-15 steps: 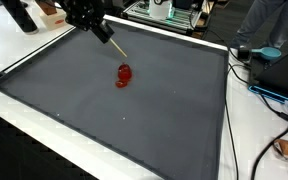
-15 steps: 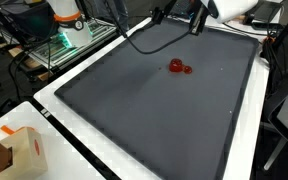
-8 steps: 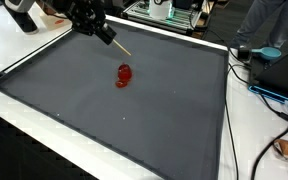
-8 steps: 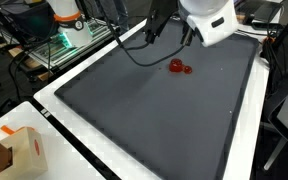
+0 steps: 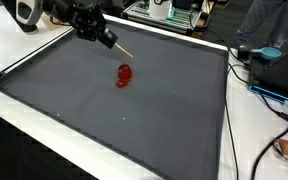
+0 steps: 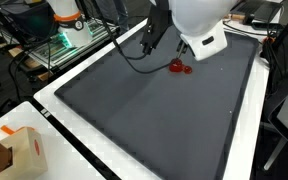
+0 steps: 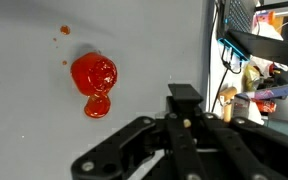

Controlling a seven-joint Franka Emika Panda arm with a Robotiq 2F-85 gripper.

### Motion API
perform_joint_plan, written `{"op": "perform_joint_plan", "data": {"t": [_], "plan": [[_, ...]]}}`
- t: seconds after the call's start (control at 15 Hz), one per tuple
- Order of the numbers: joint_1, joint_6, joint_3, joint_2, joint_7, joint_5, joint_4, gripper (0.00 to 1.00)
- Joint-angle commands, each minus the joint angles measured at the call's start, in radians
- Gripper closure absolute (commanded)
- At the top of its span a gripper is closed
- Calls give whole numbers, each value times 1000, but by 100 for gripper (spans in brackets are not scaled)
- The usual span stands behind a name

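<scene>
A red blob [image 5: 124, 75] lies on the dark grey mat [image 5: 134, 125], also seen as the red blob [image 6: 180, 67] and, in the wrist view, as the glossy red blob [image 7: 94, 78] with small red specks above it. My gripper [image 5: 92, 25] hangs over the mat's far left corner, above and left of the blob. It is shut on a thin tan stick [image 5: 122, 48], whose free tip points down toward the blob without touching it. In the wrist view the gripper [image 7: 184, 105] has its fingers nearly closed around the stick.
The mat [image 6: 154, 120] covers a white table [image 5: 24, 60]. A cardboard box [image 6: 14, 150] sits at one corner. Cables and a blue object [image 5: 267, 52] lie off the mat's right edge. Cluttered shelves [image 7: 259, 60] stand beyond the mat.
The arm has shifted a little down and toward the blob, carrying the stick. Its white wrist has swung into view in front of the mat's far side.
</scene>
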Motion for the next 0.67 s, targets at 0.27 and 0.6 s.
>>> {"op": "perform_joint_plan", "data": {"t": [0.27,0.6], "plan": [[-6,5,-3,38,14,37,9,97],[-1,24,-7,48,32,31,6,97]]}}
